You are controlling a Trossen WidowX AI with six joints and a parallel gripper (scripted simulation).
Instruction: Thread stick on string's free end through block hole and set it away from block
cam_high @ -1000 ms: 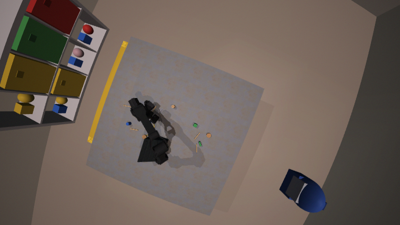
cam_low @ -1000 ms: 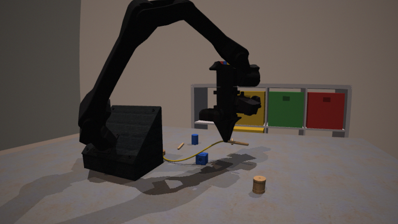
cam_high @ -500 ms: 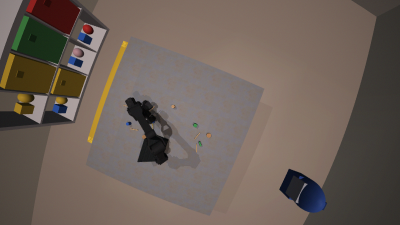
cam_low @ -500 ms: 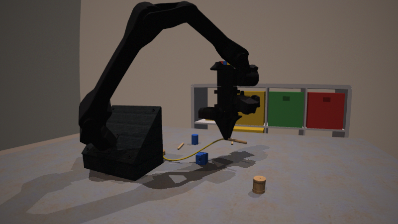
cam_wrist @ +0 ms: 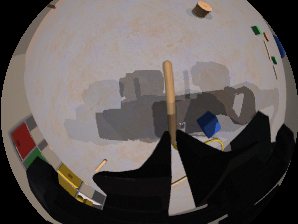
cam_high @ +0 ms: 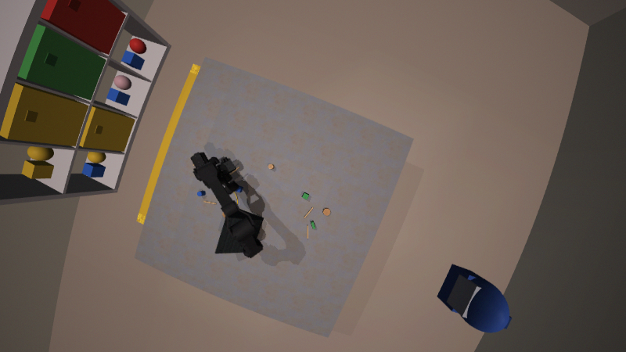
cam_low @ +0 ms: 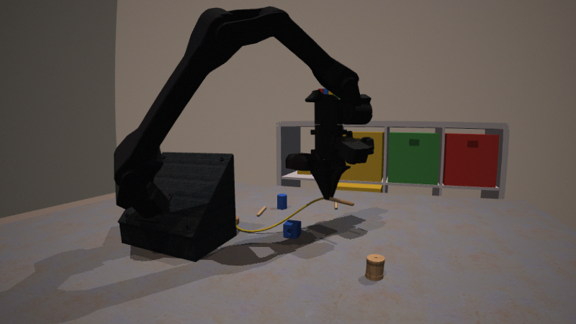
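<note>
My gripper (cam_low: 327, 197) (cam_wrist: 174, 137) (cam_high: 232, 171) is shut on the thin wooden stick (cam_low: 342, 201) (cam_wrist: 169, 96) and holds it level a little above the table. The yellow string (cam_low: 273, 223) (cam_wrist: 216, 143) sags from the stick down to the round wooden button (cam_low: 236, 219), which is half hidden behind the arm's base. The blue block (cam_low: 291, 228) (cam_wrist: 209, 123) (cam_high: 239, 189) with the hole stands on the table beside the string, below and to the left of the gripper in the exterior view. The string runs past the block, not through it.
A blue cylinder (cam_low: 281, 201) (cam_high: 200, 192) and a loose stick (cam_low: 261, 210) (cam_high: 209, 202) lie behind the block. A small wooden cylinder (cam_low: 374, 267) (cam_high: 270, 166) stands apart. Green pieces (cam_high: 306, 195), two more sticks (cam_high: 307, 213) and a wooden disc (cam_high: 325, 211) lie farther off. A shelf (cam_low: 443, 124) stands behind.
</note>
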